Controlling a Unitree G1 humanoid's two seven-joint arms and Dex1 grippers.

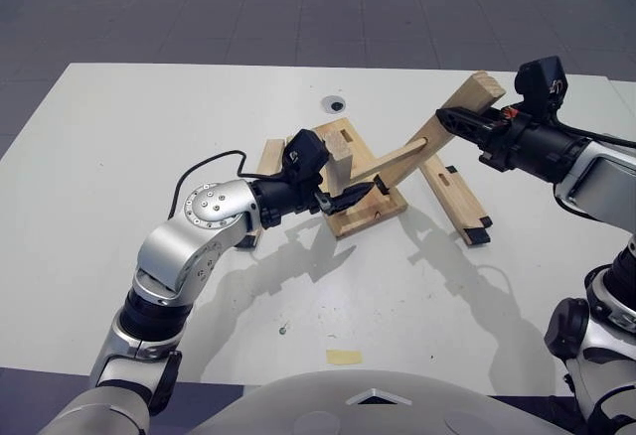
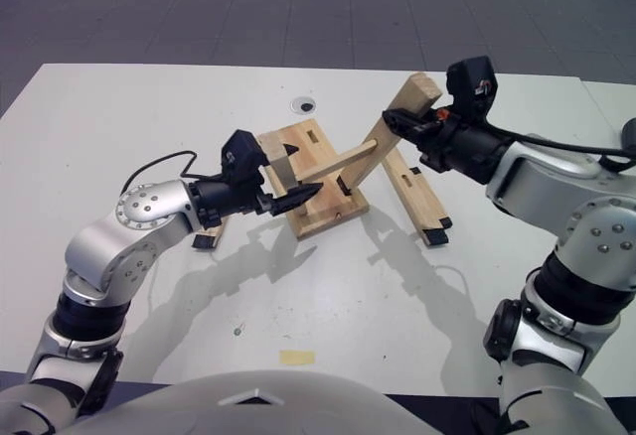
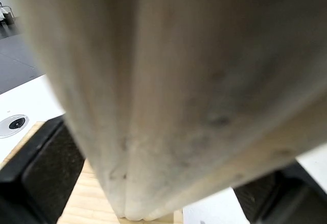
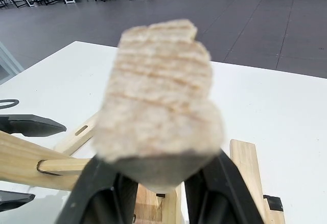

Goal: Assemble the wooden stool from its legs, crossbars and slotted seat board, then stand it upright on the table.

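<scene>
Pale wood parts on a white table (image 1: 119, 127). The slotted seat board (image 1: 370, 215) lies flat mid-table, slots up. An upright wooden block (image 1: 338, 149) stands at its left side; I cannot tell whether it is seated in a slot. Jaws of the right gripper (image 1: 445, 122) are clamped across a leg (image 1: 480, 89), which is held off the table and tilted, upper end to the far right. A crossbar (image 1: 402, 157) is plugged into that leg and slopes down toward the board. At its low end, just above the board, is the left gripper (image 1: 350, 195). Its jaws sit either side of the wood and are opening, and the left wrist view has timber packed between both fingers. A second leg (image 1: 455, 197) lies flat to the right of the board, beneath the raised one, black-capped foot toward the robot. Another capped leg end (image 2: 206, 240) shows beside the left forearm. Judgement: early in the build, with one leg-to-crossbar joint made and the stool far from standing. The step in hand reads as steering the leg-and-crossbar pair to its place at the board. To do it well, both arms should travel as one so the joint is not levered. Square the piece to its slot before pushing, and push along the slot, not across it, since the loose board could slide. Mind the flat leg underneath for a snag.
</scene>
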